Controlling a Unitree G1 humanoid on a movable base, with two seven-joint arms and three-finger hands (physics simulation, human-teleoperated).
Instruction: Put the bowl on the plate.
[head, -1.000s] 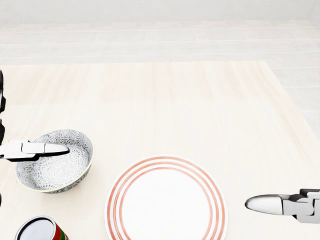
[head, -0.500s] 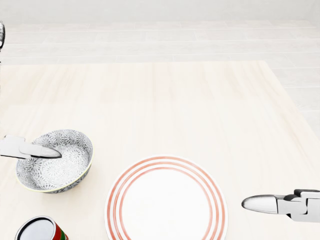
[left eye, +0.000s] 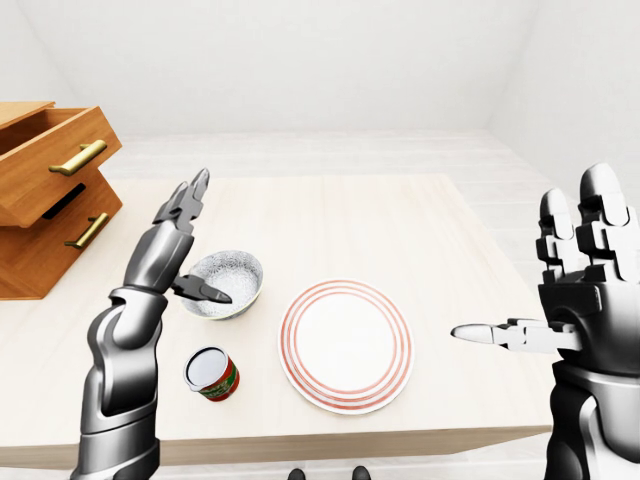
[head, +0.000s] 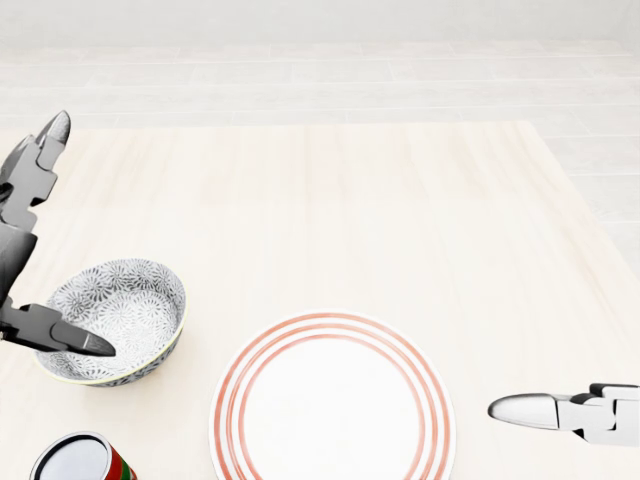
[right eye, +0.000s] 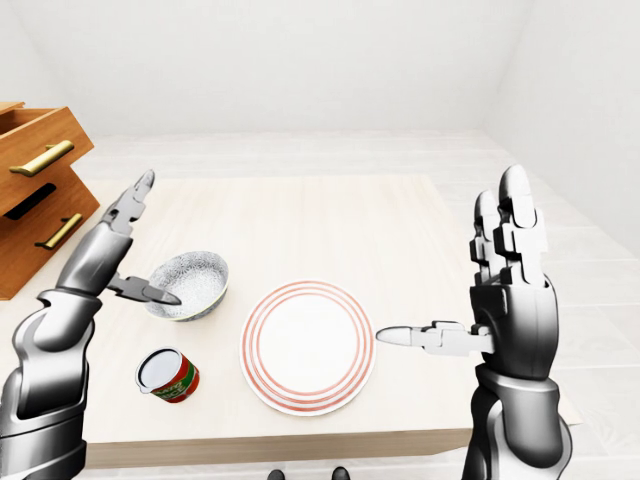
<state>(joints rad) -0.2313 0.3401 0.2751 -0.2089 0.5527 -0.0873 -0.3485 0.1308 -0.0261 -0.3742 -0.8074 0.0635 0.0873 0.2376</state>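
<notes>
Head view gives us the red-ringed plate (head: 332, 400) lying bare on the pale wooden tabletop (head: 400, 220), and we place everything else from it. The grey patterned bowl (head: 115, 320) stands upright on the tabletop just left of the plate, apart from it and not on it. Below the bowl, at the plate's lower left, we see a red can (left eye: 211, 372) with a silver lid.

Our left hand (left eye: 170, 255) is at the bowl's side away from the plate, with fingers close together and pointing up. Its thumb reaches across the bowl's rim; we cannot tell if it touches.

Our right hand (right eye: 505, 290) hovers right of the plate, fingers upright and apart, thumb aimed at the plate, gripping nothing.

Well left of the plate, beyond the bowl, stands a wooden drawer unit (left eye: 50, 190).
</notes>
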